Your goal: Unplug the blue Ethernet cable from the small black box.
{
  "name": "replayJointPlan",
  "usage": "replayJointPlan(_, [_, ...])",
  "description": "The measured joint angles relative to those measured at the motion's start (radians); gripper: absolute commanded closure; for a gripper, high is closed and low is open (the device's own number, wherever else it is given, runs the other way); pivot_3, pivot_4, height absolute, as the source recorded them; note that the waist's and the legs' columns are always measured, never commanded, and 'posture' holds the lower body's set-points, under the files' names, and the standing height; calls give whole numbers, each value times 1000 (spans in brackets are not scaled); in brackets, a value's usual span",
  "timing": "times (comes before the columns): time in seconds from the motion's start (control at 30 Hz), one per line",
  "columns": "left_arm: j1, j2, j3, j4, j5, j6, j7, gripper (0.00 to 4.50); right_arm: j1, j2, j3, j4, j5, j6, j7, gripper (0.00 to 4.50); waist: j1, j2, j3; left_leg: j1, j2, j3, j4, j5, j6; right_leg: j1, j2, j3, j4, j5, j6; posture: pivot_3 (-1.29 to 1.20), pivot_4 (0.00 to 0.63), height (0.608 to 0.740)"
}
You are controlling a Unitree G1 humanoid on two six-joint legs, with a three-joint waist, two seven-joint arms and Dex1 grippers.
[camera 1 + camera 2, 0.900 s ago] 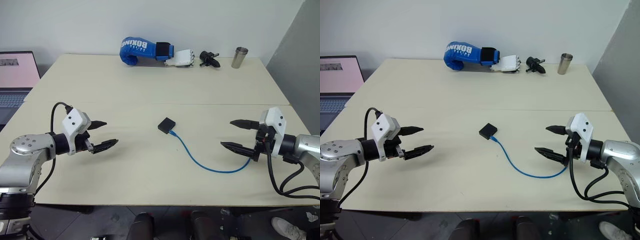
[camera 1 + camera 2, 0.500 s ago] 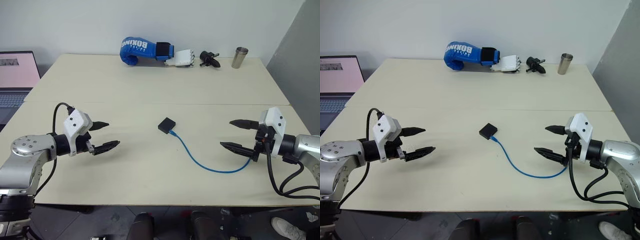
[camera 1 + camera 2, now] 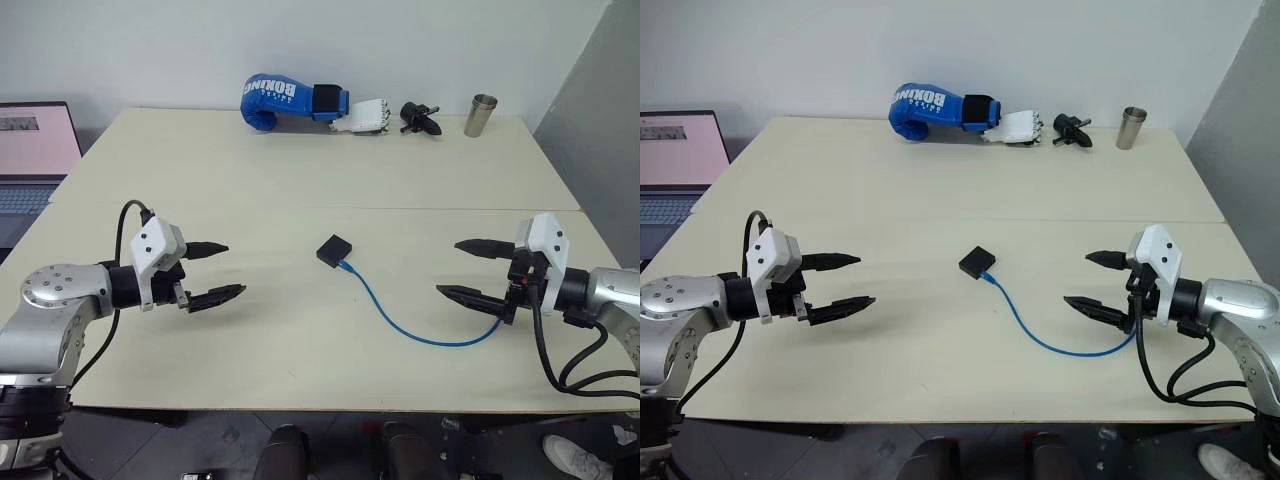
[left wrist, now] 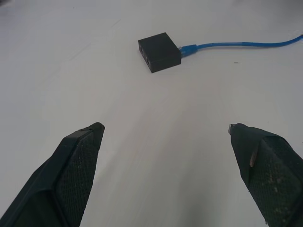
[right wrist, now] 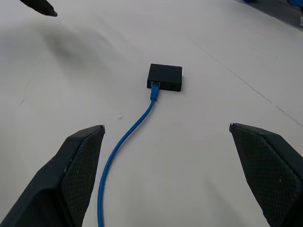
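Along the far edge of the pale table (image 3: 300, 180): blue boxing glove (image 3: 280, 100), white model hand (image 3: 365, 116), black tool (image 3: 418, 118), metal cup (image 3: 481, 114). At left, laptop (image 3: 30, 160), cut off by frame. Mid-table, small black box (image 3: 333, 249), blue Ethernet cable (image 3: 400, 325) plugged in, unobstructed; far end hidden beneath right gripper (image 3: 468, 270). Left gripper (image 3: 215, 272) and right both spread wide, empty.

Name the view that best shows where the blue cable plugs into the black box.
Right wrist view: the blue cable enters the black box facing the camera. The left wrist view shows it side-on; the eye views show it small.
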Motion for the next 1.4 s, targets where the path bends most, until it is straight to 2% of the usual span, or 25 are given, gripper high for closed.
replayJointPlan(0.17, [-21, -5, -44, 1, 7, -10, -14, 0, -26, 85, 67, -19, -25, 18, -88, 14, -4, 0, 0, 0, 1, 0, 0, 0, 0, 0, 1, 0, 1, 0, 0, 0, 150, 740])
replayJointPlan(0.33, [-39, -25, -98, 2, 11, -21, -39, 0, -84, 263, 263, 47, -202, 8, -276, 14, -3, 0, 0, -1, 0, 0, 1, 0, 0, -2, 1, 1, 3, 0, 0, 0, 150, 740])
replayJointPlan(0.47, [-62, -25, -117, 7, 21, -36, -54, 0, -152, 394, 373, 149, -309, -23, -361, 14, -3, 0, 0, -1, 0, 1, 1, 0, 0, -4, 1, 1, 4, 0, 0, 0, 150, 740])
replayJointPlan(0.67, [-83, -31, -134, 28, 32, -54, -63, 0, -255, 521, 482, 407, -431, -134, -380, 14, -3, 0, 0, -1, 0, 1, 1, 0, 0, -4, 1, 1, 5, 0, 0, 0, 150, 740])
replayJointPlan(0.8, [-86, -39, -143, 32, 43, -61, -66, 0, -338, 582, 501, 596, -486, -227, -367, 14, -4, 0, 0, -1, 0, 1, 1, 0, 0, -5, 1, 1, 6, 0, 0, 0, 150, 740])
replayJointPlan(0.93, [-85, -40, -144, 31, 45, -62, -63, 0, -374, 610, 501, 700, -515, -294, -343, 14, -3, 0, 0, -1, 0, 1, 1, 0, 0, -5, 1, 1, 6, 0, 0, 0, 150, 740])
replayJointPlan(0.97, [-84, -40, -144, 31, 45, -62, -60, 0, -378, 614, 501, 713, -517, -304, -336, 389, -3, 0, 0, -1, 0, 1, 1, 0, 0, -5, 1, 1, 6, 0, 0, 0, 150, 740])
replayJointPlan(1.4, [-76, -40, -144, 28, 44, -61, -53, 0, -384, 657, 498, 757, -540, -341, -312, 3397, -4, 0, 0, -1, 0, 1, 1, 0, 0, -5, 1, 1, 6, 0, 0, 0, 150, 740])
